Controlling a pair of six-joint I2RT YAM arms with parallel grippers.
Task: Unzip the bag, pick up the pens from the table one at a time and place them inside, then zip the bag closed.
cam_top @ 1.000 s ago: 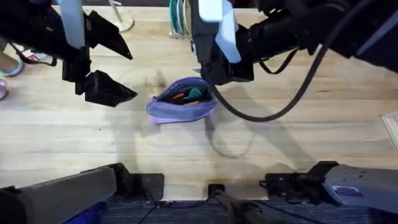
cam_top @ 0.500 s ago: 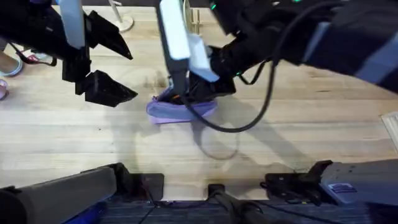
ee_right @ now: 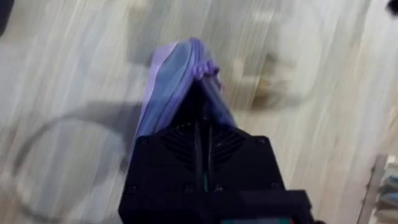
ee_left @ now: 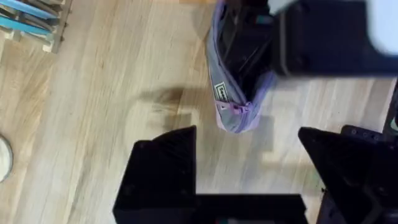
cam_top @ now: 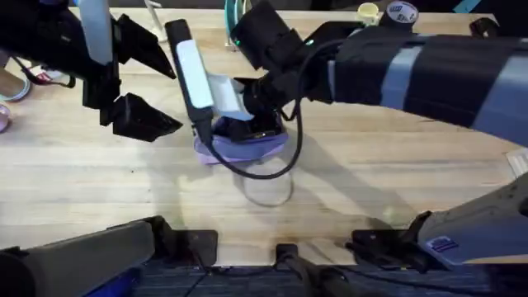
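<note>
The lavender bag point(cam_top: 239, 148) lies on the table point(cam_top: 396, 181) at the middle; in the left wrist view the bag point(ee_left: 235, 99) gapes open with a dark inside. My right gripper point(cam_top: 257, 125) reaches across from the right and sits low over the bag's opening. In the right wrist view its black fingers point(ee_right: 186, 149) are pressed together in the bag's open mouth; nothing shows between them. My left gripper point(cam_top: 153, 82) hovers to the bag's left, open and empty, and its fingers point(ee_left: 161, 168) spread wide in its own view. The pens are out of view.
A rack of teal plates point(cam_top: 235, 25) stands at the back behind the bag. A cup point(cam_top: 367, 12) and a tape roll point(cam_top: 402, 11) sit at the far right back. A black cable point(cam_top: 264, 175) loops over the table in front of the bag.
The right arm has swung left across the bag and lowered, now covering the open top where orange and teal items showed before. The left arm has not moved.
</note>
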